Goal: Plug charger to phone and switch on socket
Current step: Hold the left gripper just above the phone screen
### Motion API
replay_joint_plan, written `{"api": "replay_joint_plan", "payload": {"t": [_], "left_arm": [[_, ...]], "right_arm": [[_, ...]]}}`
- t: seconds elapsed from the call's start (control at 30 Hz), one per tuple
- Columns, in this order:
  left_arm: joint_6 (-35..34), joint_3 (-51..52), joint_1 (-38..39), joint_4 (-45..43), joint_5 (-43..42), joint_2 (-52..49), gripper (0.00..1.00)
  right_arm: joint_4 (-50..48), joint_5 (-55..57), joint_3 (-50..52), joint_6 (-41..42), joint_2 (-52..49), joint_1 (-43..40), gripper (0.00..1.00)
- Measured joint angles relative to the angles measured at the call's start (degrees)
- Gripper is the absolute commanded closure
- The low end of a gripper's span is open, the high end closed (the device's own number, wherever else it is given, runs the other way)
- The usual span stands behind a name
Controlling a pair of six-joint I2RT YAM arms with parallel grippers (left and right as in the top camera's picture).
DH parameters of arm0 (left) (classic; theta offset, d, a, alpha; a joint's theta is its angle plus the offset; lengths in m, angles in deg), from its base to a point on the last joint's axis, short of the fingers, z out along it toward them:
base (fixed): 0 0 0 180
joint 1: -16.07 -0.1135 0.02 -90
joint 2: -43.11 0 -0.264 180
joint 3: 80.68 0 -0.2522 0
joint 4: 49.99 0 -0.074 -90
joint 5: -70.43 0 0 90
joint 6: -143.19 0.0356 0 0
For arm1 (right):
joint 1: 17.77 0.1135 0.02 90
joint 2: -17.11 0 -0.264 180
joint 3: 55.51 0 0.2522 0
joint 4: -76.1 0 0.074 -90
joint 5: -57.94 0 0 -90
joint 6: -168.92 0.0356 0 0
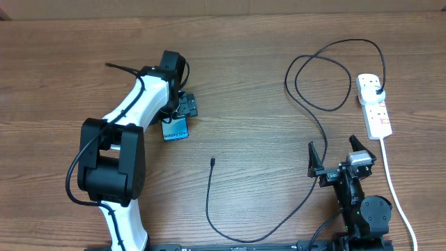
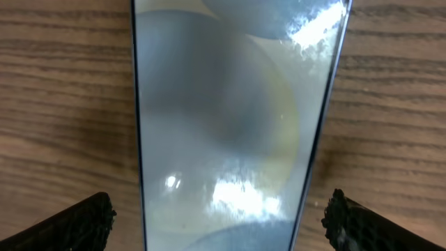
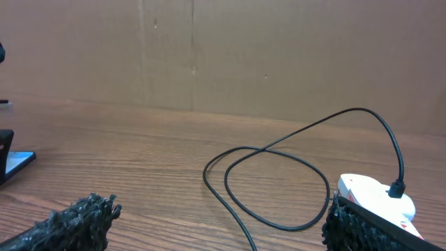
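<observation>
The left gripper (image 2: 221,222), jaws spread wide, hovers over the phone (image 2: 223,104), one finger either side. The right gripper (image 1: 336,155) is spread too, holding nothing, with the socket (image 1: 374,104) at its one o'clock.

Wood-grain surface (image 2: 63,104), matt, finely streaked. Between the left fingers (image 2: 83,223): phone (image 2: 230,125), glossy screen with hazy glare, thin dark frame. Finger pads black, rough, pitted. By the right fingers (image 3: 77,219): socket (image 3: 376,195), smooth white plastic, slight sheen. The charger (image 3: 359,110) cable is black and matt. Beyond: dull brown cardboard-like panel (image 3: 279,56).
</observation>
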Motion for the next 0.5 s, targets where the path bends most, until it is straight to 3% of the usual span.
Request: {"api": "replay_joint_plan", "payload": {"t": [0.23, 0.5], "left_arm": [[0.0, 3.8, 0.0, -5.7, -0.1, 0.0, 0.0], [0.0, 3.9, 0.0, -6.3, -0.2, 0.0, 0.0]], "right_arm": [[0.1, 0.0, 0.0, 0.0, 0.0, 0.0, 0.0], [0.0, 0.0, 0.0, 0.0, 0.0, 0.0, 0.0]]}}
